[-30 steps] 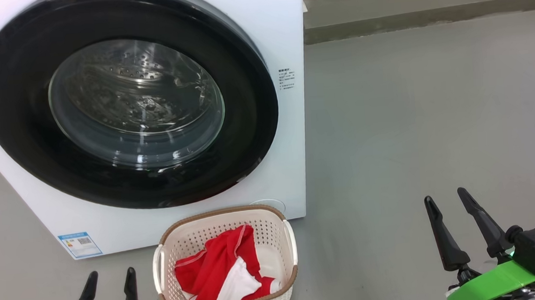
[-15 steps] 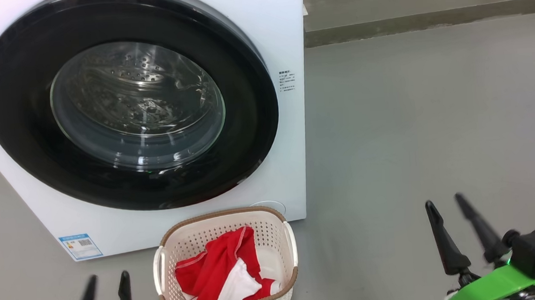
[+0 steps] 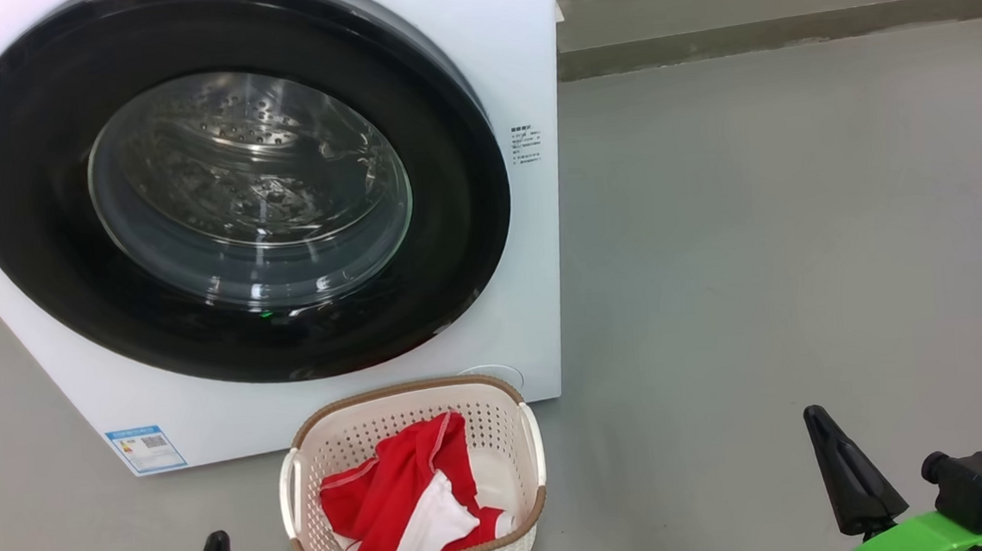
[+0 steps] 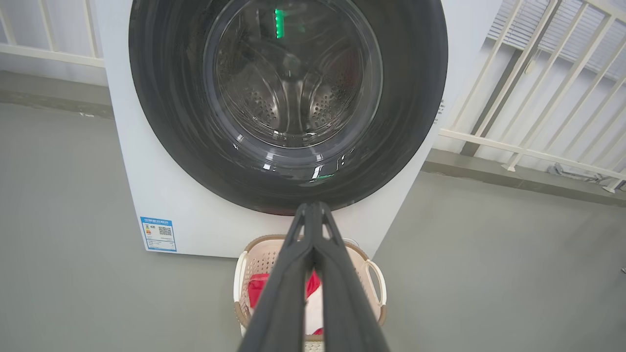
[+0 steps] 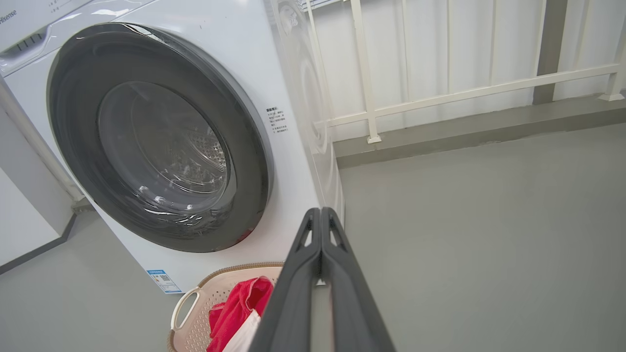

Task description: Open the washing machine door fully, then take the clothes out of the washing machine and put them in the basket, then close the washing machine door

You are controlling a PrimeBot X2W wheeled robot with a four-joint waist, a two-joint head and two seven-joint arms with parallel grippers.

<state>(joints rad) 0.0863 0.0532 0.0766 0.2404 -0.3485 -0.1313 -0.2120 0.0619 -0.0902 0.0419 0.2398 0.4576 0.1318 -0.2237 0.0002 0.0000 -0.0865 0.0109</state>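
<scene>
- The big white box-shaped front-loading washing machine [image 3: 518,49] stands on a smooth grey floor [image 3: 757,248]; every place below is told from this machine.
- The washing machine door [image 3: 32,256], large and round with a wide glossy black rim and a bulging clear glass window, lies shut flat against the machine's front; the perforated steel drum [image 3: 251,180] shows through the glass.
- The small cream-white perforated plastic basket [image 3: 534,445], a rounded rectangle with a brown woven-look rim and side handles, sits on the floor just in front of the machine, below the door's lower edge; whether it touches the front panel cannot be told.
- The bright red soft fabric clothes [image 3: 394,490], with white panels and trim, lie crumpled inside the basket, outside the machine and just before its front.
- The left gripper [image 4: 313,209], with two long dark fingers, is clenched, tips pressed together on nothing; it hangs in the air in front of the machine, on the near side of the basket, pointing toward the door's lower rim.
- The right gripper [image 5: 320,212] is likewise closed tight and holds nothing; it hangs in front of the machine and off past its right side, well apart from the basket; a bright green bracket [image 3: 924,536] and a small black camera [image 3: 977,488] sit at its wrist.
- A blue-and-white rectangular sticker [image 3: 144,448] sits low on the machine's front, at its left corner; a small dark printed label [image 3: 526,145] sits on the front just right of the door.
- A white metal railing [image 5: 440,95] runs behind the machine, to its right.
</scene>
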